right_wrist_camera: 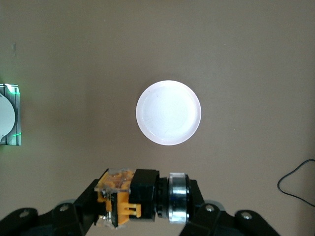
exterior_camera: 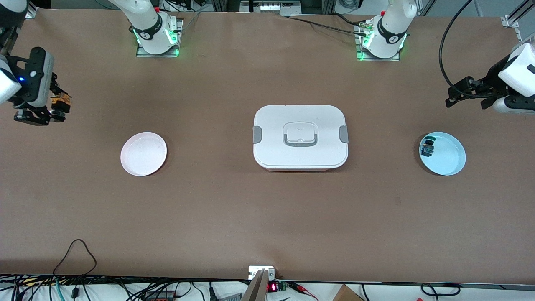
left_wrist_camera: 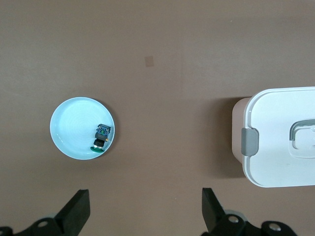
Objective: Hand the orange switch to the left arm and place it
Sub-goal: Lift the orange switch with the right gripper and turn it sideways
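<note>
You have the tiny black orange-marked switch (right_wrist_camera: 140, 196) pinched in the right gripper (exterior_camera: 52, 109) over the table's right-arm end; the left gripper (left_wrist_camera: 142, 211) waits spread, so next carry it toward a handover clear of the large white lidded box (exterior_camera: 300, 137)

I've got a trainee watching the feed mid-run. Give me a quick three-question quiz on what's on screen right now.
1. True or false: the left gripper is shut on a switch.
2. What does the right gripper hold?
A. the orange switch
B. the pink plate
C. nothing
3. Fill in: the small dark switch lies in the ____ plate, toward the left arm's end of the table from the box.

Key
1. False: it hangs open and holds nothing.
2. A
3. light blue
</note>
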Action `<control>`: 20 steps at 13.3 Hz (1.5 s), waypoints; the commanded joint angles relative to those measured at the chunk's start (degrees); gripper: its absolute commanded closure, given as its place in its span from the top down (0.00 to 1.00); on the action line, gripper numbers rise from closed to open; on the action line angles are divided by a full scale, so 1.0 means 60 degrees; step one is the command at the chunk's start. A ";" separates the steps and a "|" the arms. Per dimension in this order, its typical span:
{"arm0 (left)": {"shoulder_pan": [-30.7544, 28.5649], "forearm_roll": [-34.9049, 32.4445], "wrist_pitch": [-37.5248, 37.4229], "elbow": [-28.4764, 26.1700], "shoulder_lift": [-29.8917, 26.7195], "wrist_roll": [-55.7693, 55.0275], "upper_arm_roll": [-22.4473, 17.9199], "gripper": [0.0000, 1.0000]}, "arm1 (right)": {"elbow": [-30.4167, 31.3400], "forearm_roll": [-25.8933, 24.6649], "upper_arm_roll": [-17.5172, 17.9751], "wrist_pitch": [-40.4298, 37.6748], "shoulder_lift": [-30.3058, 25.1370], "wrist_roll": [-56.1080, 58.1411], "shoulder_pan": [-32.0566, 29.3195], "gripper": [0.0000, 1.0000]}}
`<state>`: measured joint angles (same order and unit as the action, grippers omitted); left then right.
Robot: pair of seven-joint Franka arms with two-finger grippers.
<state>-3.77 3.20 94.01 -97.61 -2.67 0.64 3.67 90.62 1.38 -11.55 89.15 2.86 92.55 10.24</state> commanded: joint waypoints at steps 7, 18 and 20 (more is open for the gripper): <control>-0.0047 0.2484 -0.2103 0.0681 0.0866 -0.0092 0.0004 1.00 | -0.0089 0.2020 0.0051 -0.0737 0.0665 0.0029 -0.0051 0.00; -0.1526 0.9100 -0.3757 0.0904 0.3067 0.0887 -0.0010 1.00 | 0.0600 1.0383 0.0036 -0.2887 0.2669 0.3745 -0.2087 0.00; -0.1439 0.9587 -0.3730 0.0859 0.3199 0.1239 0.0048 1.00 | 0.0630 1.1163 0.0036 -0.3504 0.3110 0.4055 -0.2131 0.00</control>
<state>-12.70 57.91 72.98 -93.89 15.51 5.96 3.64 94.44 63.91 -11.87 71.44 19.37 114.20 -1.72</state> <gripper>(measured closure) 0.000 0.273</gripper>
